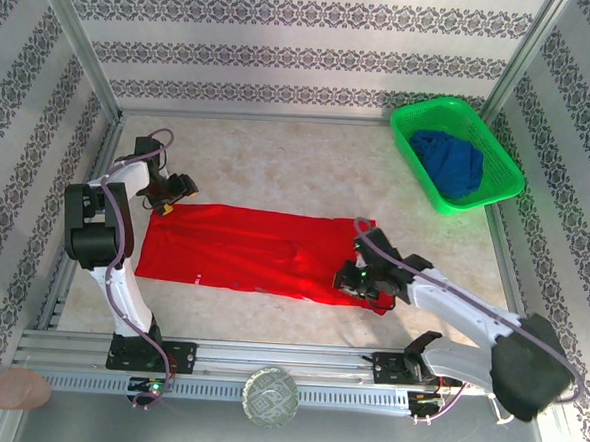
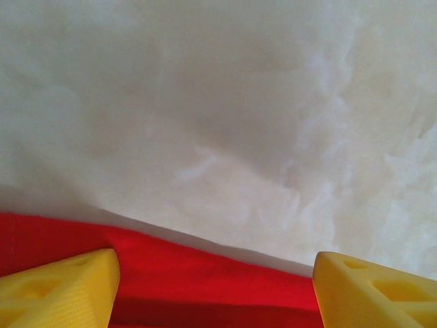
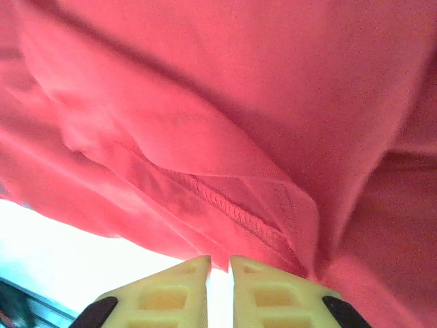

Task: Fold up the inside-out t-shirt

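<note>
The inside-out t-shirt [image 1: 253,249] lies flat on the table as a long red rectangle, folded lengthwise. My left gripper [image 1: 171,205] hovers at its far left corner. In the left wrist view this gripper [image 2: 215,287] is open, its yellow fingers [image 2: 61,287] wide apart over the shirt's far edge [image 2: 171,260]. My right gripper [image 1: 350,279] is at the shirt's near right end. In the right wrist view it [image 3: 220,263] is nearly shut, with nothing between its fingertips, beside the red cloth [image 3: 239,102], and a stitched seam [image 3: 225,205] hangs just above the fingertips.
A green basket [image 1: 500,143] holding a dark blue garment [image 1: 449,160] stands at the back right. A round glass dish [image 1: 271,395] sits on the rail between the arm bases. Patterned walls close in the table on three sides.
</note>
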You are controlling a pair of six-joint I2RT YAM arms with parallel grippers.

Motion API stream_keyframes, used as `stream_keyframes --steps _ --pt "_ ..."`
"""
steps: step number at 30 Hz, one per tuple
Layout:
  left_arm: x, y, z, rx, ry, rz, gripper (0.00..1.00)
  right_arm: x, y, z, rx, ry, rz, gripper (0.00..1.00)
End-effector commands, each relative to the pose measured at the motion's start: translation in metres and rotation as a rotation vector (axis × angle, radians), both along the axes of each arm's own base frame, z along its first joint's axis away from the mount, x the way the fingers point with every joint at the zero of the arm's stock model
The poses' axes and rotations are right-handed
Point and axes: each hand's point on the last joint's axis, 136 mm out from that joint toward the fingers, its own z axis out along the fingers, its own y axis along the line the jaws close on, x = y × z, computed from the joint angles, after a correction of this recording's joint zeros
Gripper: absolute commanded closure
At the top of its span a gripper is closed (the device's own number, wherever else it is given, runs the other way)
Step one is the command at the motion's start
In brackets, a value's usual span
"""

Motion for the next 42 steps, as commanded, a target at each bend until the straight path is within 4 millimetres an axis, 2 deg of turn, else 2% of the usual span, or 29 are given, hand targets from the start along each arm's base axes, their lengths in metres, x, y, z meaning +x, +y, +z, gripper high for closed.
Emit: stream_keyframes --steps 1,3,6,9,12,14,17,21,24,27,32,36,38,42 --pt "0.013 -0.005 0.042 -0.029 -0.090 0.000 0.25 0.020 -0.024 0.023 0.011 -0.046 -0.114 0.81" --pt "0.014 -0.012 0.059 -0.045 -0.126 -0.011 0.25 0.040 -0.036 0.034 0.017 -0.083 -0.170 0.74" --pt "0.010 -0.025 0.070 -0.075 -0.154 -0.034 0.24 0.069 -0.030 0.043 0.041 -0.121 -0.185 0.70" --pt "0.002 -0.038 0.062 -0.102 -0.134 -0.067 0.24 0.088 -0.008 0.041 0.048 -0.122 -0.134 0.72" --pt "-0.006 -0.039 0.044 -0.099 -0.096 -0.067 0.24 0.093 0.010 0.025 0.029 -0.095 -0.084 0.77" --pt "-0.008 -0.035 0.031 -0.080 -0.063 -0.070 0.24 0.087 0.017 0.009 0.016 -0.062 -0.063 0.79" --pt "-0.008 -0.031 0.016 -0.060 -0.025 -0.077 0.23 0.068 0.019 -0.017 -0.012 -0.006 -0.051 0.80" --pt "-0.002 -0.030 0.011 -0.063 -0.017 -0.072 0.23 0.037 0.011 -0.040 -0.038 0.053 -0.058 0.80" --pt "0.003 -0.029 0.015 -0.057 -0.028 -0.065 0.23 0.017 0.007 -0.048 -0.015 0.086 -0.070 0.81" --pt "0.006 -0.027 0.018 -0.050 -0.032 -0.065 0.23 0.000 0.009 -0.049 0.041 0.117 -0.058 0.81" --pt "0.011 -0.026 0.021 -0.043 -0.040 -0.065 0.23 -0.014 0.020 -0.029 0.141 0.128 0.014 0.82" --pt "0.011 -0.025 0.020 -0.039 -0.035 -0.065 0.23 -0.003 0.009 -0.008 0.136 0.055 -0.014 0.80" --pt "0.010 -0.025 0.019 -0.036 -0.033 -0.067 0.23 0.004 0.000 -0.003 0.131 0.022 -0.053 0.72" --pt "0.009 -0.024 0.018 -0.033 -0.028 -0.068 0.23 0.009 -0.012 -0.008 0.083 0.013 -0.091 0.63"
